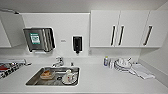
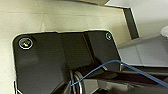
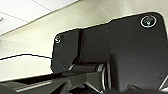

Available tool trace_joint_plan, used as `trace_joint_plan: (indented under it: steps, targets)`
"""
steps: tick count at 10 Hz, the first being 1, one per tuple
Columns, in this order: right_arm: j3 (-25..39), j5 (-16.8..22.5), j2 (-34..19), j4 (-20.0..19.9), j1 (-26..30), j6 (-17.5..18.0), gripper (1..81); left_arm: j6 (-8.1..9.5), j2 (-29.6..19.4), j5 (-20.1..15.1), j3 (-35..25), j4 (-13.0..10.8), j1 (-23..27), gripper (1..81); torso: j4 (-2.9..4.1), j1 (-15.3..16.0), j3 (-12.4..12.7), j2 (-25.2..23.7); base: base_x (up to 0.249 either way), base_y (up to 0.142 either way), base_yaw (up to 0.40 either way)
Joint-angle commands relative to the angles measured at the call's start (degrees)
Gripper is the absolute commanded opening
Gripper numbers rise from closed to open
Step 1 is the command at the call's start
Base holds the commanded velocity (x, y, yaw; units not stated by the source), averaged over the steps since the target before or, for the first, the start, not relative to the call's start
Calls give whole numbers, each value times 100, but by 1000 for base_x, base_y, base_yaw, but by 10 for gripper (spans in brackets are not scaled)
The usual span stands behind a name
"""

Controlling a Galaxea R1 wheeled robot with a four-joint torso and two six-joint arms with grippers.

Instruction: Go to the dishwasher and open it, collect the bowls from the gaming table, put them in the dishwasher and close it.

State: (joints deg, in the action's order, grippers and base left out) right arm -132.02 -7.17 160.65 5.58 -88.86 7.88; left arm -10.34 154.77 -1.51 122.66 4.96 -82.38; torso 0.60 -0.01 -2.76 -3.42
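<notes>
I face a white kitchen counter [image 1: 100,81] with a steel sink [image 1: 32,81] set into it. The dishwasher is out of view, below the counter's front edge. The gaming table is out of view. In the sink lie a brownish bowl-like dish [image 1: 47,74] and white crockery [image 1: 69,77]. In both wrist views my own dark plate [image 2: 50,62] [image 3: 130,50] hangs over a pale floor.
White wall cabinets [image 1: 105,28] with dark handles hang at the upper right. A steel paper dispenser [image 1: 40,39] and a black soap dispenser [image 1: 77,44] are on the wall. A tap [image 1: 58,61], a small bottle [image 1: 106,60], stacked white dishes [image 1: 122,65] and a folded cloth [image 1: 142,71] stand on the counter.
</notes>
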Motion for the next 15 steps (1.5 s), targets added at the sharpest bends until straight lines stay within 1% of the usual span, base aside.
trace_joint_plan:
  steps: [1, 5, 7, 8, 9, 11, 12, 13, 15]
  targets:
    - [55, 251, -65, 74, 293, -32, 811, -12, -69, -315, -111, 66, 350, 811, 0, 1, 0, 0, 75, 0, 0]
    - [90, 251, -118, 31, 276, -14, 811, -20, -86, -315, -119, 49, 341, 811, 0, 3, 0, 2, 0, 0, 0]
    - [257, 251, -250, 4, 258, 30, 811, -21, -121, -315, -145, 40, 341, 811, 0, 1, 0, 2, 0, 0, 0]
    - [484, 251, -416, -5, 258, 47, 811, -30, -200, -306, -232, 14, 297, 811, 0, 1, 0, 2, 0, 0, 0]
    - [695, 251, -557, -13, 267, 47, 811, -30, -340, -202, -391, 5, 254, 811, 0, 1, 0, 2, 0, 0, 0]
    - [987, 260, -751, -13, 267, 47, 811, -30, -769, 334, -820, -4, 183, 811, 0, 1, 0, 2, 0, 0, 0]
    - [1110, 260, -830, -13, 267, 47, 811, -30, -956, 459, -1033, 5, 183, 811, 0, 1, 0, 2, 0, 0, 0]
    - [1242, 339, -927, -13, 302, 47, 811, -21, -1313, 746, -1468, 5, 183, 811, 0, 1, 0, 2, 0, 0, 0]
    - [1870, 383, -1372, -22, 363, 56, 811, -21, -1981, 1099, -2295, -4, 183, 811, 0, 740, 0, -1148, 0, 0, 0]
